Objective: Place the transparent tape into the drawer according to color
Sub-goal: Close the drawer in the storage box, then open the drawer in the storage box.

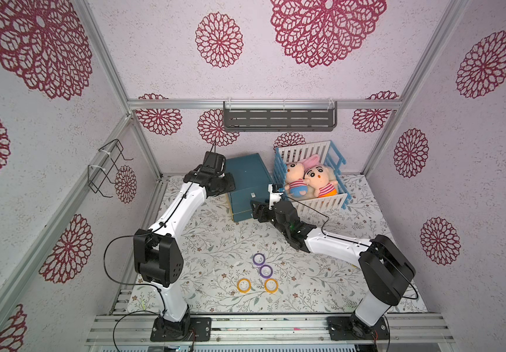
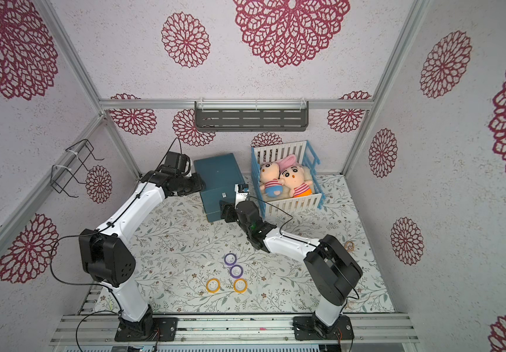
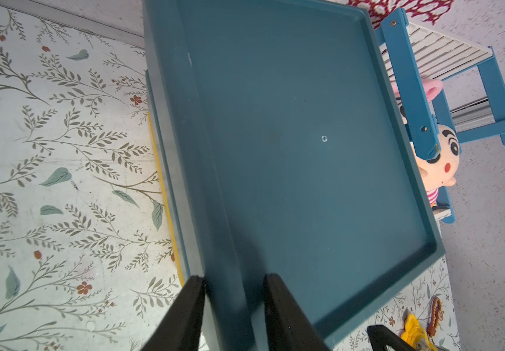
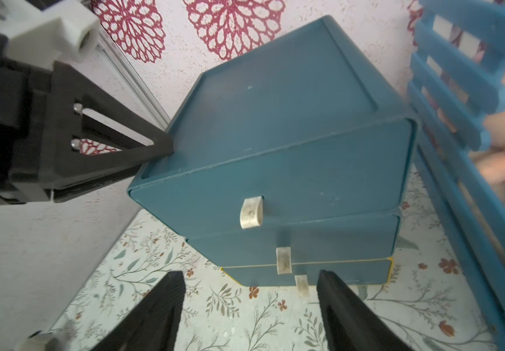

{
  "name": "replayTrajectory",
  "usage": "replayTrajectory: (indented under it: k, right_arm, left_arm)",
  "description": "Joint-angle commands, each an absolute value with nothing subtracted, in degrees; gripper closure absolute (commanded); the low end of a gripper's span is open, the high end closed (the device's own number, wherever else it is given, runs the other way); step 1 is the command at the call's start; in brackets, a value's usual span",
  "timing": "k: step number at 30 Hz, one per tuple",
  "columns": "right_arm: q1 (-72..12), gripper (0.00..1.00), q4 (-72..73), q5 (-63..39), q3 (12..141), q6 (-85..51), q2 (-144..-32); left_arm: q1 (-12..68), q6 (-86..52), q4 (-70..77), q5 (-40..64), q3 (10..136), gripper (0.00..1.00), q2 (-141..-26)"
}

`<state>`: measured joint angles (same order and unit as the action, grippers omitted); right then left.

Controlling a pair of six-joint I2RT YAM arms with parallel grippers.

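Two purple tape rolls (image 1: 258, 259) (image 1: 266, 271) and two orange-yellow ones (image 1: 244, 285) (image 1: 271, 285) lie flat on the floral mat, near its front, in both top views. The teal drawer cabinet (image 1: 245, 179) stands at the back with three pale handles (image 4: 251, 212); its lowest tier has a yellow edge (image 4: 391, 263). My left gripper (image 3: 234, 282) is part open around the cabinet's left top rim (image 3: 184, 152). My right gripper (image 4: 249, 291) hangs open in front of the upper drawers, holding nothing and well away from the tapes.
A blue and white toy crib (image 1: 344, 170) with two plush dolls (image 1: 309, 179) stands right beside the cabinet. A grey shelf (image 1: 279, 117) hangs on the back wall and a wire rack (image 1: 108, 167) on the left wall. A small trinket (image 2: 349, 245) lies at the mat's right.
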<state>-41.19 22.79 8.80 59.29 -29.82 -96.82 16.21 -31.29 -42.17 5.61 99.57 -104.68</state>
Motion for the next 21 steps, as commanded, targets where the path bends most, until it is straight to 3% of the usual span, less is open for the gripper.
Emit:
replayTrajectory:
  k: [1, 12, 21]
  right_arm:
    - [-39.1, 0.24, 28.0, -0.2, 56.0, -38.8, -96.0]
    - [-35.9, 0.30, 39.7, -11.8, 55.2, -53.2, -103.8]
    - [-34.9, 0.39, 44.6, -11.4, 55.9, -60.3, -108.4]
  left_arm:
    - [16.0, -30.3, -44.1, 6.2, 98.3, 0.62, -103.6]
    - [16.0, -30.4, -43.9, 6.6, 98.4, 0.62, -104.0]
    - [16.0, -30.4, -43.7, 6.7, 98.0, 0.62, -104.0]
